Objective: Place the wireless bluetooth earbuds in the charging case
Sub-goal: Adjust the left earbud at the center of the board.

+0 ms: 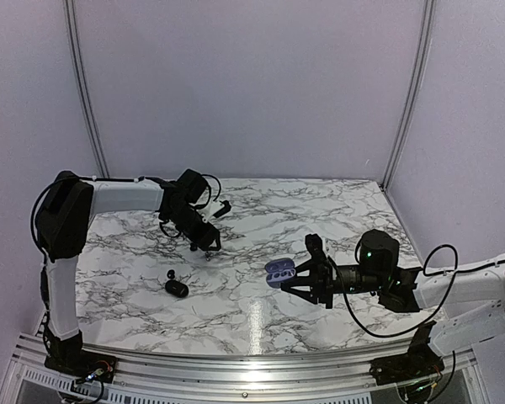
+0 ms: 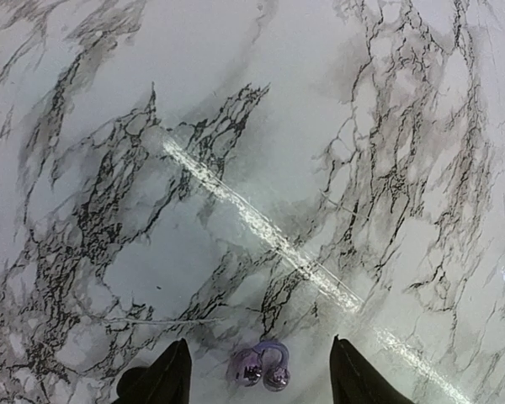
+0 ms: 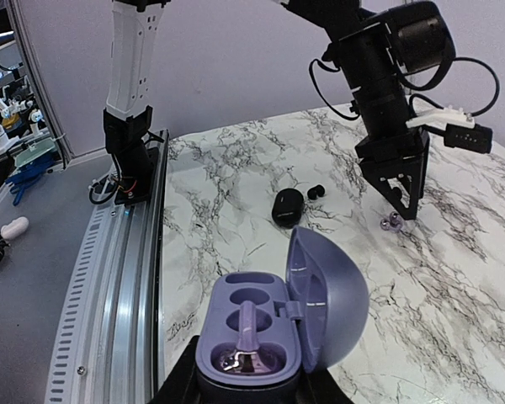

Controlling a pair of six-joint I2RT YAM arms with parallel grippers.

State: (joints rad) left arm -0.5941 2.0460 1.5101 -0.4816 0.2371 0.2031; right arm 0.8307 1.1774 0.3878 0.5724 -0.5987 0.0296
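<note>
Two end effectors are in my views. The left end effector [image 2: 259, 343] stands partly open, fingers pointing down at the tabletop [image 2: 236, 126] and gripping nothing. The right end effector [image 1: 293, 274] is closed around the base of the charging case [image 3: 269, 337], though its wrist view shows only slivers of the fingers under the case.

A pair of purple earbuds [image 2: 259, 367] lies touching each other on the marble between the left fingers, clear of both. From the right wrist view I see them just under that end effector's tips. The charging case is purple and held off the tabletop, well apart from those buds, with its lid [image 3: 332, 290] swung open; something silvery glints in its near socket, and I cannot tell what it is.

A closed black case [image 3: 287, 207] lies on the tabletop between the two arms, nearer the left one, with one black earbud [image 3: 316, 192] just beside it, apart from it; nothing lies between the purple pair and the open fingers.
</note>
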